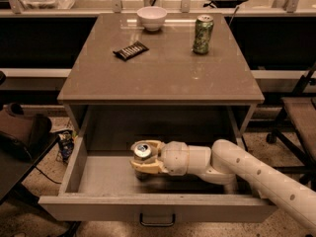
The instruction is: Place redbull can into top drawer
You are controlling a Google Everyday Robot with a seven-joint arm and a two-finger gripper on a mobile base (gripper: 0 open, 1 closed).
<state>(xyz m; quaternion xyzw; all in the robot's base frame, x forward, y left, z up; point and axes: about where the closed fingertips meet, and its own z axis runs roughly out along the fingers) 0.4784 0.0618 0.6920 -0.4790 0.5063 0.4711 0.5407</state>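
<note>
Silver top of the slim metal redbull can [143, 150] is facing up toward the camera, with the long axis standing roughly vertical. My cream two-finger gripper [139, 157] is letting go of it, fingers opening but still around it. It's inside the open wide grey top drawer [98, 209], left of centre. Can't tell if it's touching the floor.

Scene lit dimly, warm yellowish cast throughout. Glare streak seen along far edge of table [163, 78], beside bowl [151, 17]; light thrown from above and behind table. Drawer [98, 179] under table shaded deeply at back. Gripper [144, 158] under table, inside drawer, opening around can [142, 150]; soft shadow cast beneath.
</note>
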